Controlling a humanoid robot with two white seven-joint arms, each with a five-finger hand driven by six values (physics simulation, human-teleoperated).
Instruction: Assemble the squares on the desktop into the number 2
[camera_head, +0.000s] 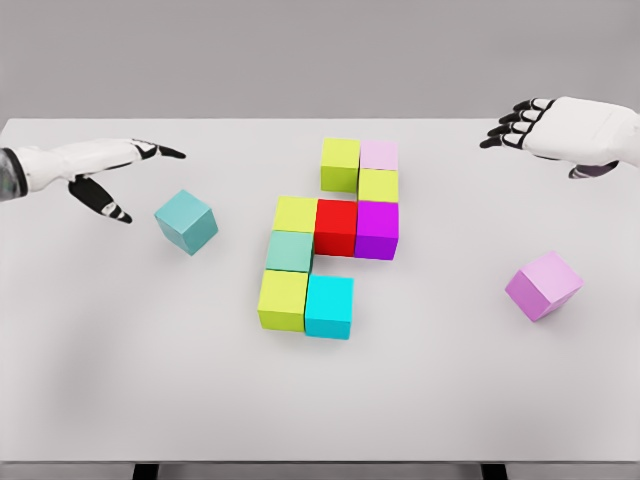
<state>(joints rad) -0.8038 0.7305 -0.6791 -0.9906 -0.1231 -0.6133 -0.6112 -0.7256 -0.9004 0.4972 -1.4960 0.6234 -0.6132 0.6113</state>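
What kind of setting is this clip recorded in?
Most likely a simulated tabletop workspace, not a real room: a plain white table against a featureless grey backdrop, flat-coloured cubes such as the red cube in a central cluster, and the left hand and right hand hovering above.

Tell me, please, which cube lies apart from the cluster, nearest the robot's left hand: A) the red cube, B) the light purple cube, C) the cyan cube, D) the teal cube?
D: the teal cube sits alone and tilted on the table just right of the left hand, while the loose light purple cube lies far over on the right side.
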